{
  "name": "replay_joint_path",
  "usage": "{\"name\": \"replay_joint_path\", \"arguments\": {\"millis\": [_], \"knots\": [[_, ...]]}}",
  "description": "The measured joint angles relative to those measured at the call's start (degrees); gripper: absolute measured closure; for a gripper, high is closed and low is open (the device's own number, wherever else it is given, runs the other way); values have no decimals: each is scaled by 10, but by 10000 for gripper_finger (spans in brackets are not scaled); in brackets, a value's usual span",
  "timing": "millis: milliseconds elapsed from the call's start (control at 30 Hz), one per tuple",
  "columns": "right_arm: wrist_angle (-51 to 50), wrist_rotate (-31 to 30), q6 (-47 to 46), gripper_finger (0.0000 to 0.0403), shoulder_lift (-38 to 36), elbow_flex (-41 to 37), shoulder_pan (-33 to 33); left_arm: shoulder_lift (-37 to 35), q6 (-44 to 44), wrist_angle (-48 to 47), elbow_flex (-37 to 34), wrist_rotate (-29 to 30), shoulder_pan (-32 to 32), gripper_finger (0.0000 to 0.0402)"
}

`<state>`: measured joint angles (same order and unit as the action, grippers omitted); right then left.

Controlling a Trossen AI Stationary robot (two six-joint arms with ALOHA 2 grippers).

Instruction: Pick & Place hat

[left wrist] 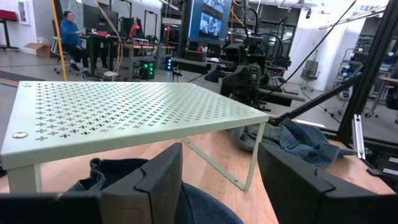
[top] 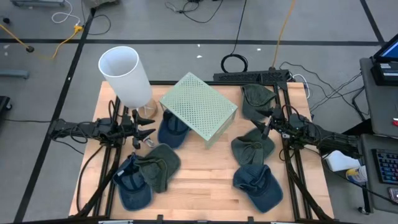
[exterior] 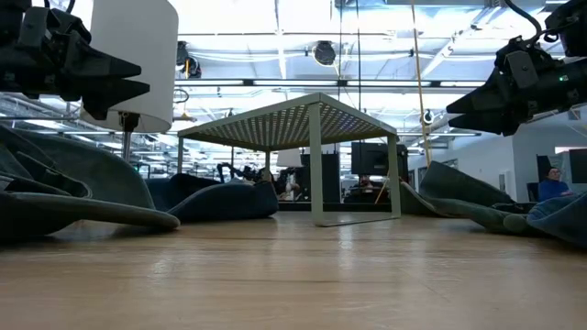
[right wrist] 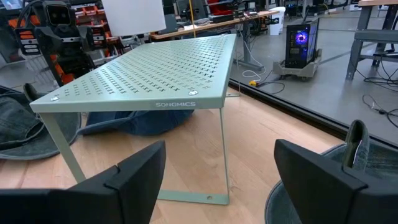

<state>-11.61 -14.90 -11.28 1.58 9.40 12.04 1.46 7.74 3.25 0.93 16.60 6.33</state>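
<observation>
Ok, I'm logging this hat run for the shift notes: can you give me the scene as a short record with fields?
surface: wooden table
centre item: pale green perforated shelf, standing on its legs
far-left item: white cylinder, upright
hats on left side: blue cap partly under the shelf, green cap, blue cap at the front
hats on right side: two green caps, one blue cap
left gripper: open, empty, beside the cylinder
right gripper: open, empty, over the right-side hats
hat held: none
</observation>
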Motion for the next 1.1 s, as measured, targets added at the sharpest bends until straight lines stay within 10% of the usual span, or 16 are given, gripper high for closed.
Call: {"name": "replay_joint_path", "arguments": {"millis": [1100], "knots": [[75, -1, -21, 108, 5, 1, 0, 0, 0, 0, 0, 0, 0, 188]]}}
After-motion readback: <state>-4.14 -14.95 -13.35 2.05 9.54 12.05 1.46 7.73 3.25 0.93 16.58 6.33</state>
